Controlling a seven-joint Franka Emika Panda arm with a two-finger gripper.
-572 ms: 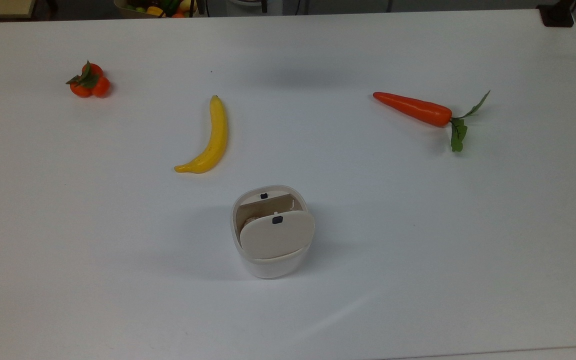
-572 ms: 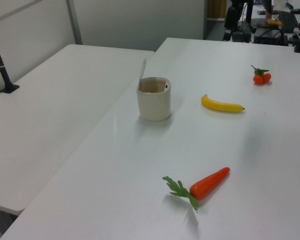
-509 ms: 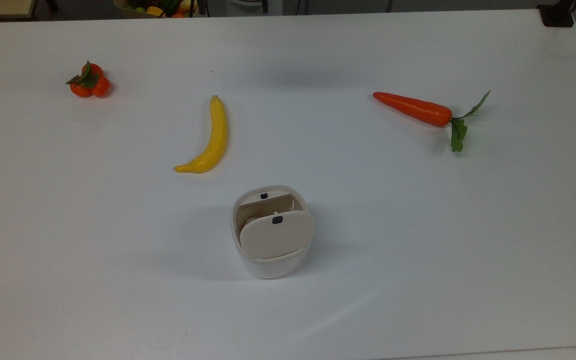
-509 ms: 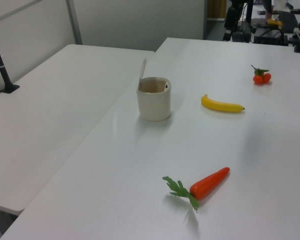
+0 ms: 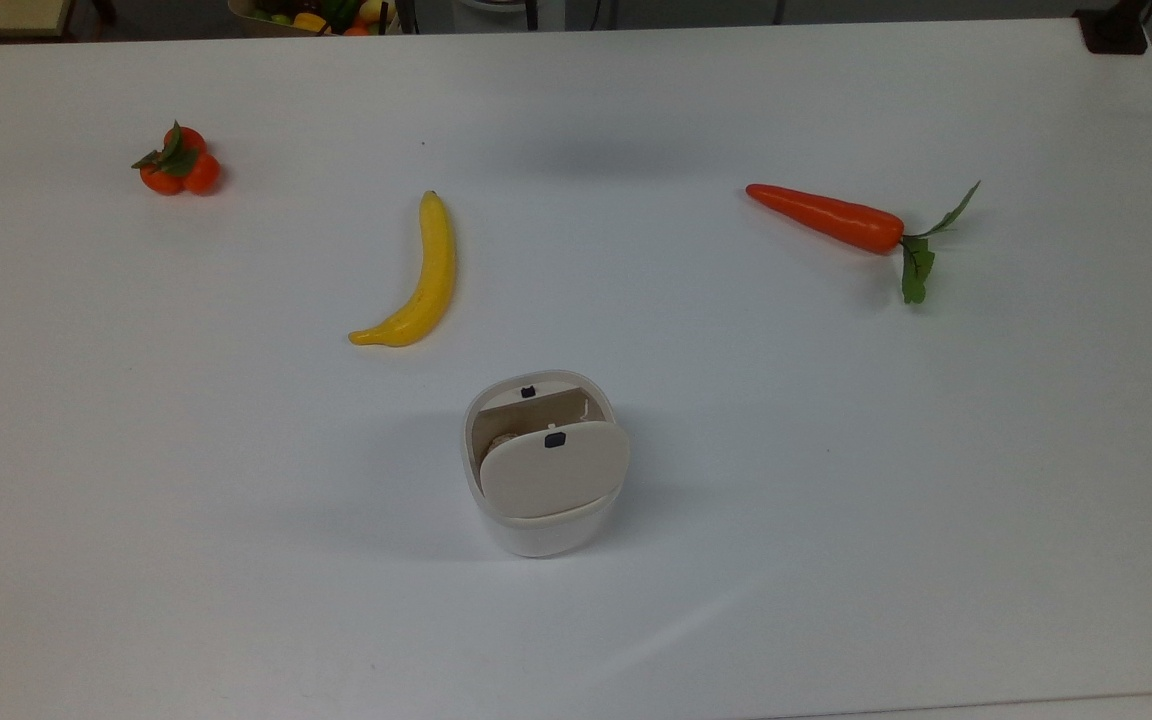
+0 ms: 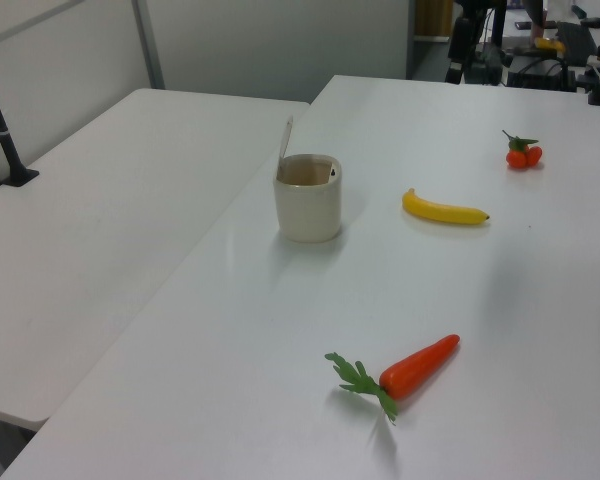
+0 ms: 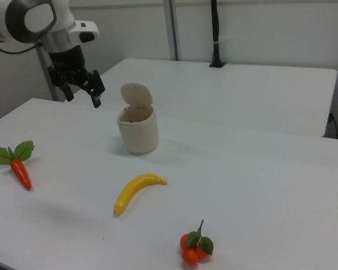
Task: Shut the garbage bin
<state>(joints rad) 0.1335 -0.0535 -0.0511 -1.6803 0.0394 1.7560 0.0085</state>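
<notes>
The garbage bin (image 5: 539,528) is a small white tub near the middle of the white table (image 5: 836,450). Its cream lid (image 5: 554,470) stands raised on its hinge, with a tiny black latch on it, and the tub's mouth is uncovered. In the left view the garbage bin (image 6: 308,208) has the lid (image 6: 285,140) upright at its far-left rim. In the right view the garbage bin (image 7: 138,134) stands with the lid (image 7: 136,94) up. My gripper (image 7: 83,95) hangs open in the air to the right view's left of the lid, apart from it and holding nothing.
A banana (image 5: 418,277) lies just beyond the bin, a carrot (image 5: 841,220) to the top view's right, and a cluster of small tomatoes (image 5: 179,165) at the far left. A second white table (image 6: 100,230) adjoins on the left view's left, with a black post (image 6: 2,125) on it.
</notes>
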